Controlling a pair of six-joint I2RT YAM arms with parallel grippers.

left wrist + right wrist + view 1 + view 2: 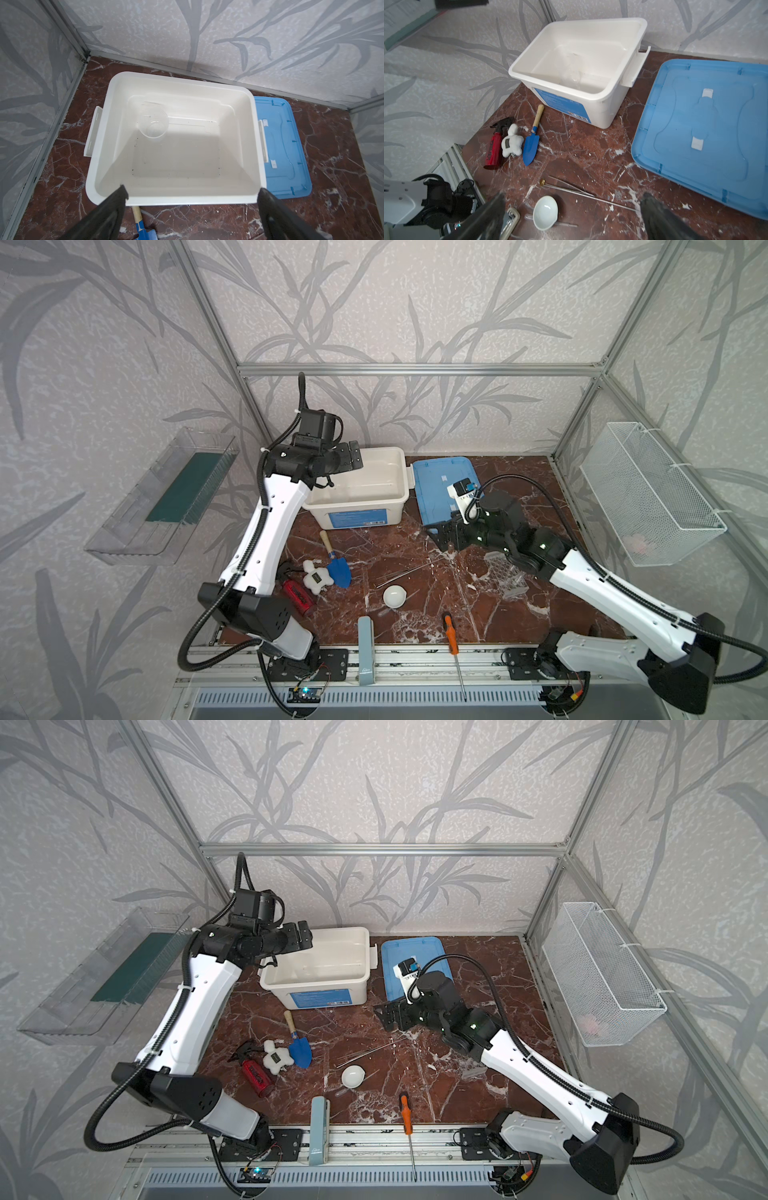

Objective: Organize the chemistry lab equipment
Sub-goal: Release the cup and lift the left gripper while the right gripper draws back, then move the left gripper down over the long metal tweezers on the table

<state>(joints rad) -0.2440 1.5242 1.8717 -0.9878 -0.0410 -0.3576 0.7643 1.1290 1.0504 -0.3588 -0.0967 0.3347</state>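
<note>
A clear beaker [153, 122] lies inside the white bin [399, 499] at the back. My left gripper [353, 456] hovers open above the bin's left end, nothing between its fingers [116, 207]. On the marble, a small white dish [394, 596] sits in the middle with thin rods [409, 570] just behind it and a clear tube [529, 218] partly under it. My right gripper [442, 535] stands open and empty above the table, behind and to the right of the rods and dish [545, 212]. The honeycomb rack [505, 576] is partly hidden under the right arm.
A blue lid [436, 489] lies right of the bin. A blue trowel [336, 564], white plush toy [316, 576] and red spray bottle [298, 595] sit at the left. An orange screwdriver [451, 635] and grey case [365, 639] lie at the front edge. A wire basket [648, 489] hangs on the right wall.
</note>
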